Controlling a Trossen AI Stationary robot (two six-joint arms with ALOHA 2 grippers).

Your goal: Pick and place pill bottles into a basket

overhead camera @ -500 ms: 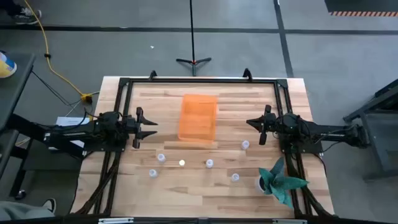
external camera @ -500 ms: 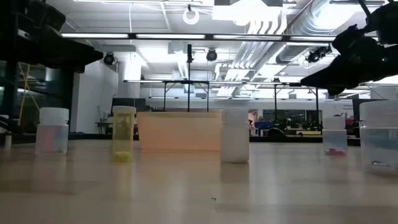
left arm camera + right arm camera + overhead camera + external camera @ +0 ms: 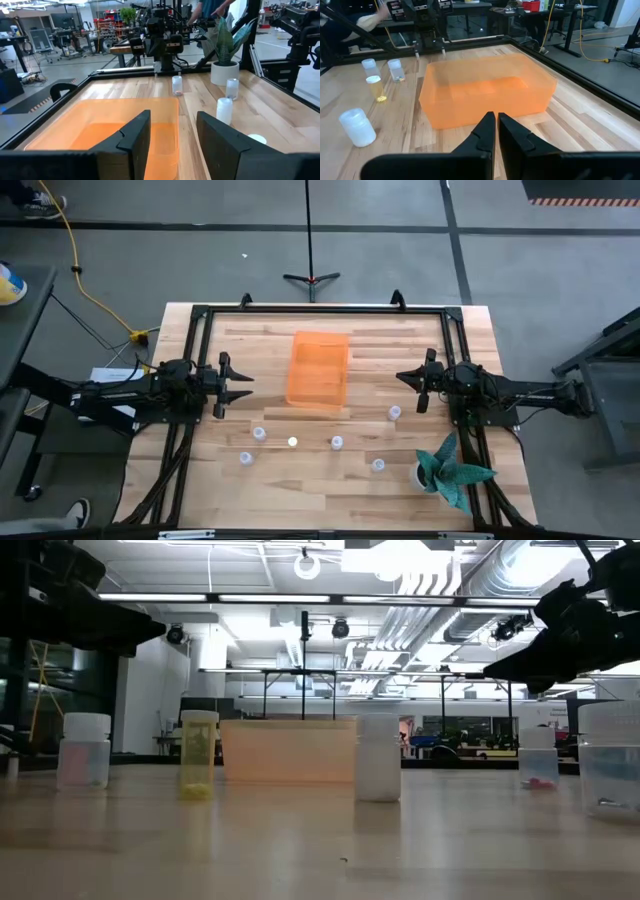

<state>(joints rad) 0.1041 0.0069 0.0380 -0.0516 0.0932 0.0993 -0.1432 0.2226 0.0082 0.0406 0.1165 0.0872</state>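
The orange basket (image 3: 318, 370) stands on the table's middle, toward the far side; it also shows in the left wrist view (image 3: 100, 125) and the right wrist view (image 3: 487, 90). Several tiny pill bottles stand upright on their bases nearer the front, among them one at left (image 3: 259, 434), a yellowish one (image 3: 293, 442) and one near the right arm (image 3: 394, 412). My left gripper (image 3: 248, 386) hovers left of the basket, open and empty (image 3: 172, 120). My right gripper (image 3: 400, 377) hovers right of the basket, shut and empty (image 3: 496, 120).
A white pot with a teal plant (image 3: 448, 472) stands at the front right corner. A black frame (image 3: 320, 310) runs around the table's edges. Bare wood lies between the bottles and the near edge. A person shows beyond the table in the left wrist view (image 3: 210, 10).
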